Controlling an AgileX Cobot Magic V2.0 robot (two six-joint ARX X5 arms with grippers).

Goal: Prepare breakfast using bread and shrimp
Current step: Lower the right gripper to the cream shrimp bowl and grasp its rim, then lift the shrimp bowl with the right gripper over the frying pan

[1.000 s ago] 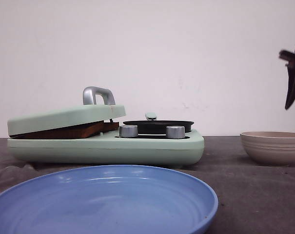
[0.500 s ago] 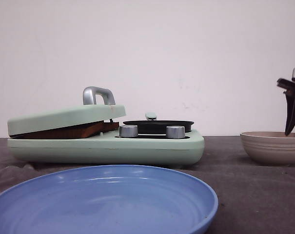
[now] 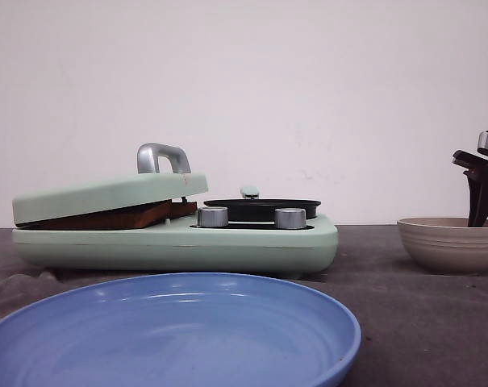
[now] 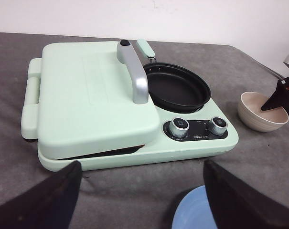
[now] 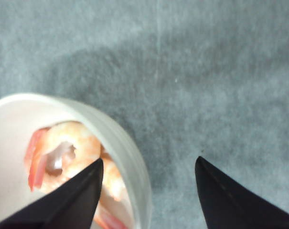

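The right gripper (image 5: 149, 191) holds its fingers (image 5: 72, 198) wide over the rim of the bowl (image 3: 450, 243) with shrimp (image 5: 63, 155), and the left gripper (image 4: 139, 200) is wide too.

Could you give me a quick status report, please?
Right gripper open, straddling the bowl rim, above the shrimp. Left gripper open, empty. Bread likely under the green lid, edge visible.

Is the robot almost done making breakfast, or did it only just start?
Partway, it seems. Done: a brown slice edge, likely the bread, sits under the green lid. In hand: the right gripper is open over the bowl, one finger inside by the shrimp, one outside, nothing grabbed yet. Left: the black pan and the blue plate hold no food. The left gripper is open, holding nothing.
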